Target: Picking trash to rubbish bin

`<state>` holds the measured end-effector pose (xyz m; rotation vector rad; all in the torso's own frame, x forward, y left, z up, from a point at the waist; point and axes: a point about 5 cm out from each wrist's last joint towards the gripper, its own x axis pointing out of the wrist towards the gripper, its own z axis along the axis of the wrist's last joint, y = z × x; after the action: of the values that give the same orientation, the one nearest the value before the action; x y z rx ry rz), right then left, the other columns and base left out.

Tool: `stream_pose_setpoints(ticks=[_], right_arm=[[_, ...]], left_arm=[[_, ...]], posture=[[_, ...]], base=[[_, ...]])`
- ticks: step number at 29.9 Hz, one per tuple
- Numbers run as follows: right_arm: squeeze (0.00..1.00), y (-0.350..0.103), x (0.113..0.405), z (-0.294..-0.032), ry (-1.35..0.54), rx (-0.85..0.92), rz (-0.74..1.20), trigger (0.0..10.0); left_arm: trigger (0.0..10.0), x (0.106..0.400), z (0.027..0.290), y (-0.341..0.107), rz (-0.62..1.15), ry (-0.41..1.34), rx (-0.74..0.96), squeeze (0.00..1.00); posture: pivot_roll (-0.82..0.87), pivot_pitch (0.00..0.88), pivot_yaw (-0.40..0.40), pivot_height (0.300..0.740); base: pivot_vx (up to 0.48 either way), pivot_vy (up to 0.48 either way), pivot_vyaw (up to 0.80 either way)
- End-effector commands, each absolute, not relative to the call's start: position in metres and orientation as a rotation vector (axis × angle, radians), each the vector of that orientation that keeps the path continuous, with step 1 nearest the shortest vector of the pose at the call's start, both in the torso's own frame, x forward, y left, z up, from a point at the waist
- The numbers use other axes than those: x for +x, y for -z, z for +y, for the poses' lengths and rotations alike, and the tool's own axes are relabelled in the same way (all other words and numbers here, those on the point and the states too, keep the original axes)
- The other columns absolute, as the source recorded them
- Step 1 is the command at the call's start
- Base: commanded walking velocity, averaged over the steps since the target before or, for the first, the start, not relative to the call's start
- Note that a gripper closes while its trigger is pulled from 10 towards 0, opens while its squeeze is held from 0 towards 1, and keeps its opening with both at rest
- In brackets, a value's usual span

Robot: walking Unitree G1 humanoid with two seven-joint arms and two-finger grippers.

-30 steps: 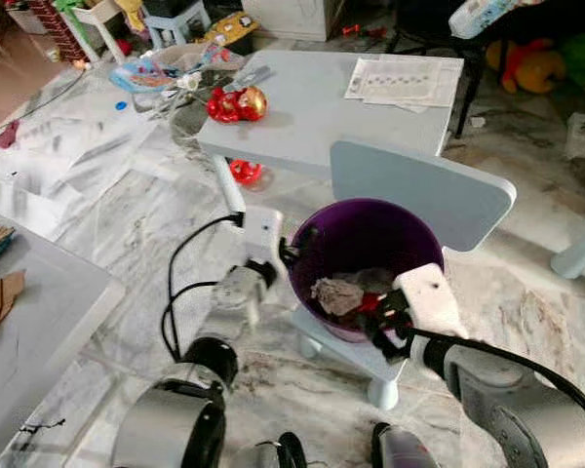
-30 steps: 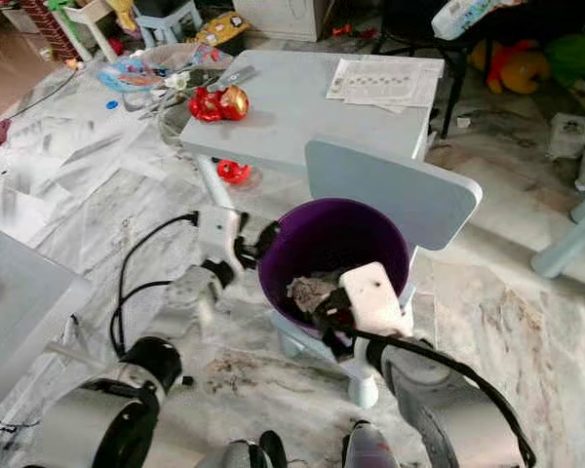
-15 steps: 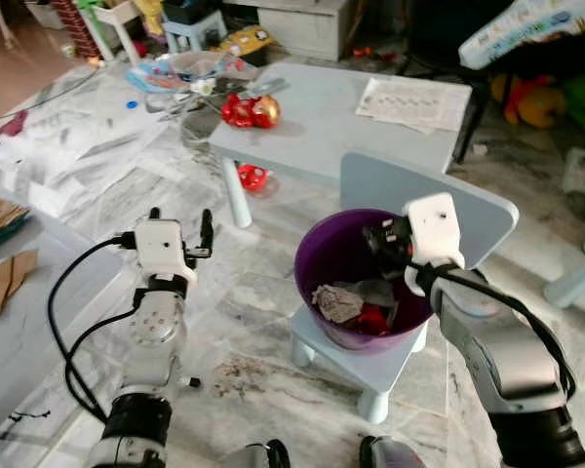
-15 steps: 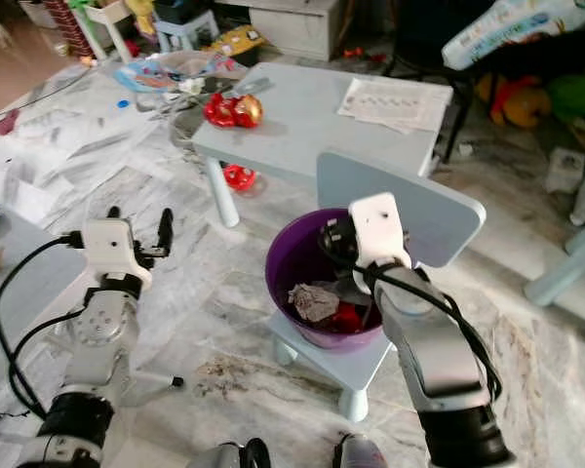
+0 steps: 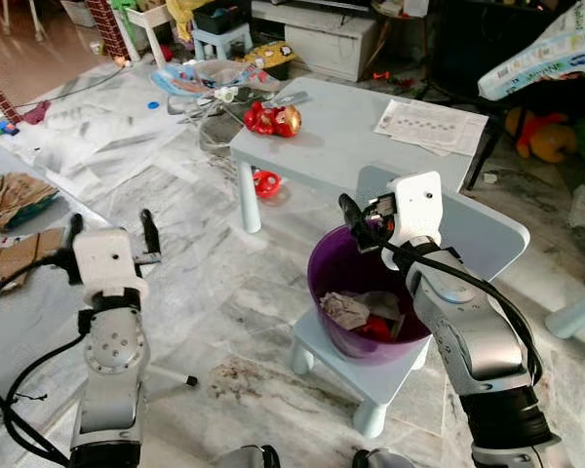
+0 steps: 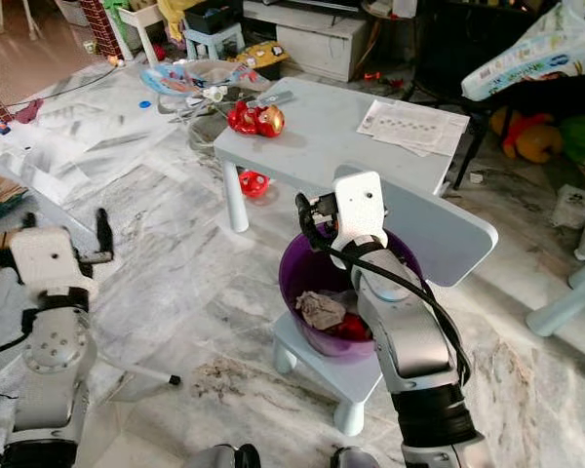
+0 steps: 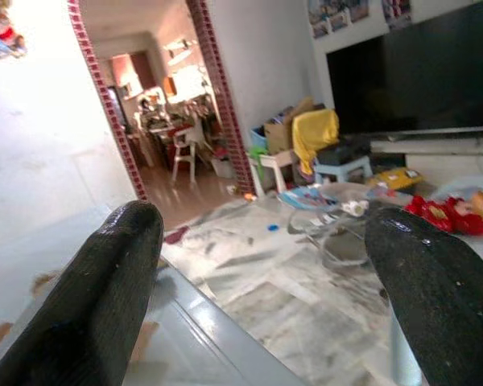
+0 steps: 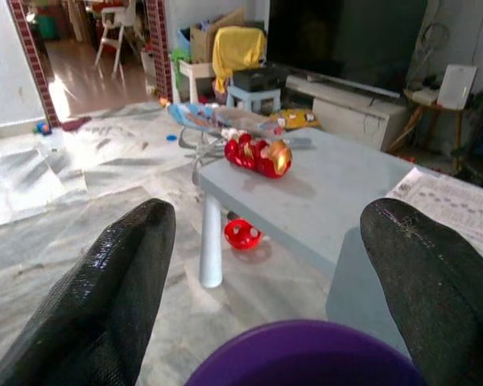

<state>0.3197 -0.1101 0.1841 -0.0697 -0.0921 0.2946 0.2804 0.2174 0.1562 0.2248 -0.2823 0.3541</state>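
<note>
- Left eye view: the purple bin (image 5: pixel 366 307) sits on a small pale-blue chair (image 5: pixel 448 219), right of centre, with crumpled grey paper (image 5: pixel 346 310) and something red (image 5: pixel 375 329) already lying in it.
- The right gripper (image 5: pixel 356 222) hangs above the bin's far rim, fingers spread and holding nothing — the right wrist view shows both black fingers (image 8: pixel 97 297) well apart with only air between them.
- The left gripper (image 5: pixel 107 234) is raised at the left over the marble floor (image 5: pixel 224 292), also spread wide and empty; its wrist view shows the gap between its fingers plainly.
- Judging by looks, the trash in the bin is light and soft — crushable paper that needs only a gentle pinch anywhere on a fold, with no risk of breakage.
- Loose bits remain: a red piece (image 5: pixel 266 181) on the floor under the table (image 5: pixel 341 136), and a red-and-gold toy (image 5: pixel 273 120) on the table's left end. Whether these count as trash I cannot tell. The floor piece looks like thin stiff plastic, best taken by its edge.
- A pale pen-like stick (image 5: pixel 171 375) with a dark tip lies on the floor near the left arm; slim and likely to roll, so grip it across the middle.
- The head views show the bin's contents and both arms; the right wrist view shows just the bin's purple rim (image 8: pixel 306 354), yet gives a closer look at the toy (image 8: pixel 259 155) and the red piece (image 8: pixel 243 234). The left wrist view looks away across the room toward a doorway (image 7: pixel 157 121).
</note>
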Motion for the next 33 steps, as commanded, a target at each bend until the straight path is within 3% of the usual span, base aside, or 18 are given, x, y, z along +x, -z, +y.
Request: stream_pose_setpoints(ticks=[1, 2, 3, 4, 18, 33], right_arm=[[0.0, -0.185, 0.321, -0.109, -0.295, -0.063, -0.106, 10.0], [0.0, -0.186, 0.322, -0.109, -0.292, -0.063, -0.114, 10.0], [0.0, -0.187, 0.322, -0.109, -0.288, -0.068, -0.118, 10.0], [0.0, -0.187, 0.323, -0.109, -0.286, -0.069, -0.121, 10.0], [0.0, -0.188, 0.326, -0.109, -0.28, -0.057, -0.142, 10.0], [0.0, -0.189, 0.332, -0.104, -0.3, -0.026, -0.157, 10.0]], left_arm=[[10.0, 0.278, 0.218, -0.157, -0.271, -0.358, 0.241, 1.0], [10.0, 0.278, 0.216, -0.157, -0.267, -0.357, 0.243, 1.0], [10.0, 0.279, 0.214, -0.156, -0.257, -0.362, 0.239, 0.13], [10.0, 0.28, 0.212, -0.155, -0.242, -0.357, 0.237, 0.0], [10.0, 0.292, 0.192, -0.166, -0.229, -0.316, 0.168, 0.0], [10.0, 0.291, 0.214, -0.151, -0.097, -0.296, 0.279, 0.0]], posture=[[-0.04, 0.094, 0.051, 0.74], [-0.04, 0.094, 0.051, 0.74], [-0.04, 0.095, 0.052, 0.74], [-0.04, 0.095, 0.052, 0.74], [-0.04, 0.095, 0.047, 0.74], [-0.01, 0.089, 0.035, 0.74]], base=[[0.0, 0.0, 0.0], [0.0, 0.0, 0.0], [0.0, 0.0, 0.8], [0.0, 0.0, 0.8], [0.0, 0.0, 0.8], [0.0, 0.0, 0.68]])
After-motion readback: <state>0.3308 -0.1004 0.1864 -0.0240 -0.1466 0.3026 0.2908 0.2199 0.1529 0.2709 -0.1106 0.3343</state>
